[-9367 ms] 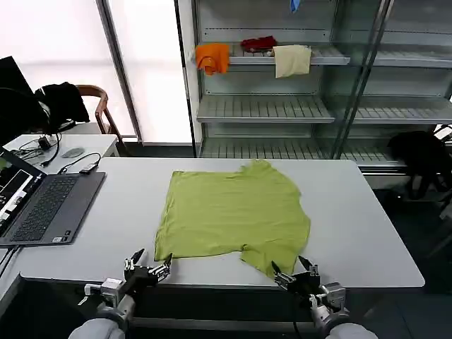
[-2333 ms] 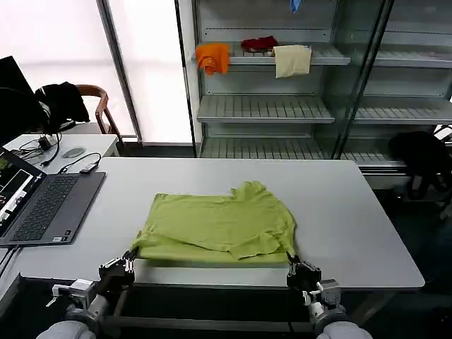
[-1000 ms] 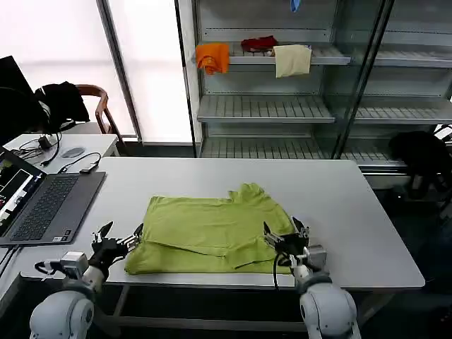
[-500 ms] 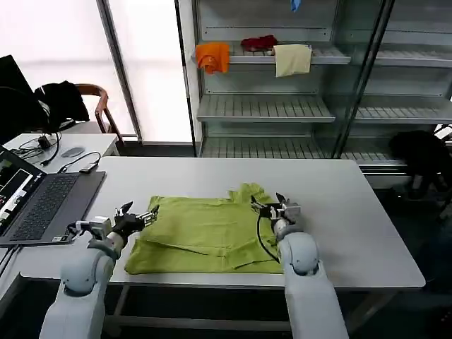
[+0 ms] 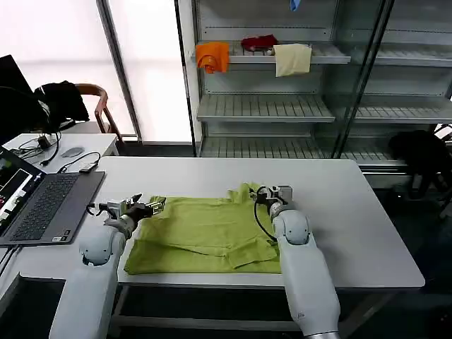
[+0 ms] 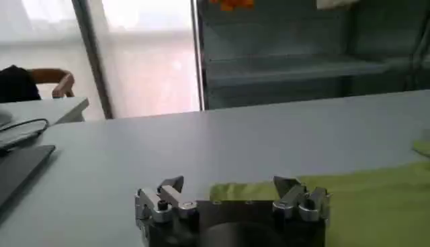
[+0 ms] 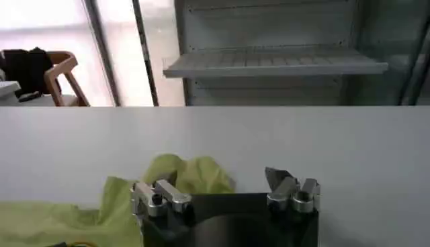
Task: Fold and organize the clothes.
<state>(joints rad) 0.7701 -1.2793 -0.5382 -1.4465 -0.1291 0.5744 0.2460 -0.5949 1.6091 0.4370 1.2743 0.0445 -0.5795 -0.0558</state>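
The head camera looks forward and down across the white table (image 5: 353, 212) toward the shelves (image 5: 282, 109). Both wrist cameras sit low, close to the tabletop, facing those shelves; all 3 views share the lime T-shirt (image 5: 205, 229).

A lime-green T-shirt (image 5: 208, 236) lies on the white table (image 5: 353, 226), folded over itself into a rough rectangle. Its far edge is rumpled, with a bunched bit sticking up.

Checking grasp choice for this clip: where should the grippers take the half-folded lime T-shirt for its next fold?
Probably the far edge of the lime T-shirt: left gripper on the far left corner, right gripper beside the bunched collar, each coming from the near side. The shirt lies flat, doubled at the near edge, and both open grippers hover at the far edge.
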